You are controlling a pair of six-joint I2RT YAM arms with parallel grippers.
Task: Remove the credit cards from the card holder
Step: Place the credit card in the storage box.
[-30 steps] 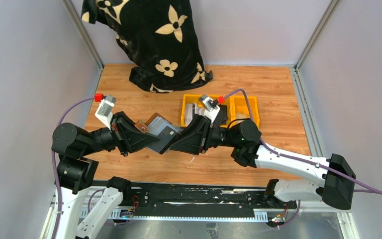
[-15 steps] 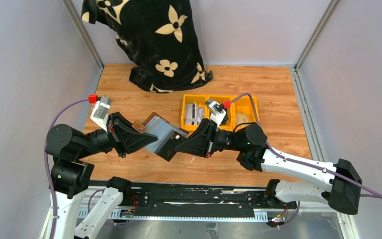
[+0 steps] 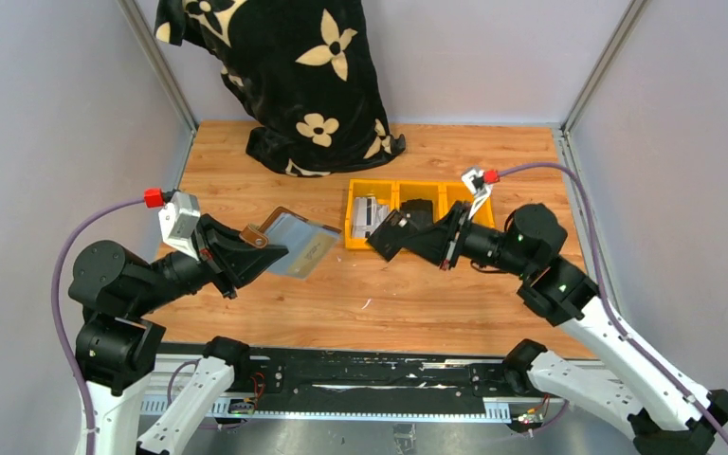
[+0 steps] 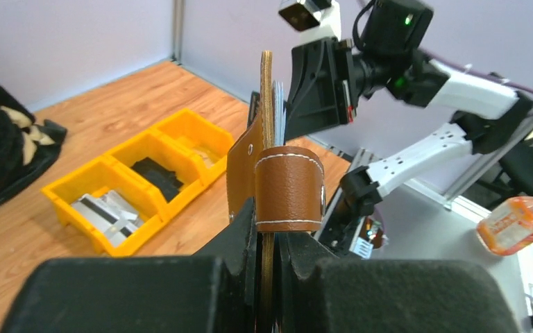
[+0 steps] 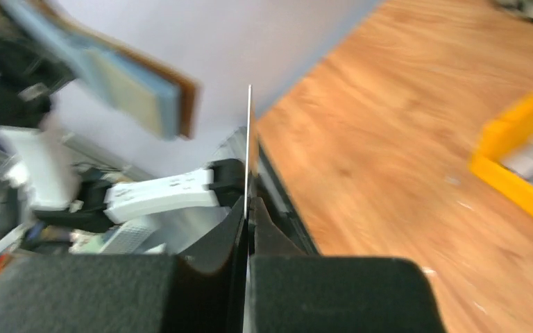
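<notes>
brown stitched card holder (image 4: 288, 187) clamped in left gripper (image 4: 267, 234), thin card (image 5: 249, 139) pinched in right gripper (image 5: 249, 209)

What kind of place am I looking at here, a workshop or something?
Most likely a robot test booth in a lab: a wooden table boxed in by plain grey panels, two robot arms bolted at its edge, and yellow bins.

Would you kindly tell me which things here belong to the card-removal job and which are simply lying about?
Belongs to the job:
- card holder
- credit card, seen edge-on

Lying about:
- yellow bins, though cards may be meant to go there
- black lumpy object in the middle bin
- black flowered cloth
- orange bottle
</notes>
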